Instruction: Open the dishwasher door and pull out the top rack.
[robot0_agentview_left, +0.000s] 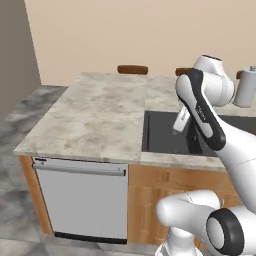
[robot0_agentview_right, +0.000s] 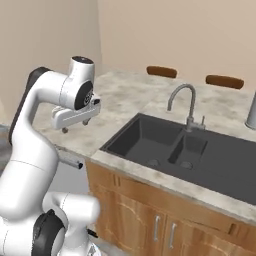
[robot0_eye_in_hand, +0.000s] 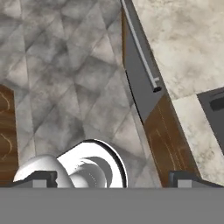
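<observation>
Dishwasher door (robot0_agentview_left: 82, 205) shut under the desk (robot0_agentview_left: 95, 115), bar handle (robot0_agentview_left: 80, 170) along its top. Tool (robot0_agentview_right: 76, 126) wide open, holding nothing, above the desk edge.

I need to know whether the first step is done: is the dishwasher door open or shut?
Shut. The flat silver-grey dishwasher door stands upright and flush under the marble countertop, its long silver bar handle at the top; no rack is visible.
</observation>
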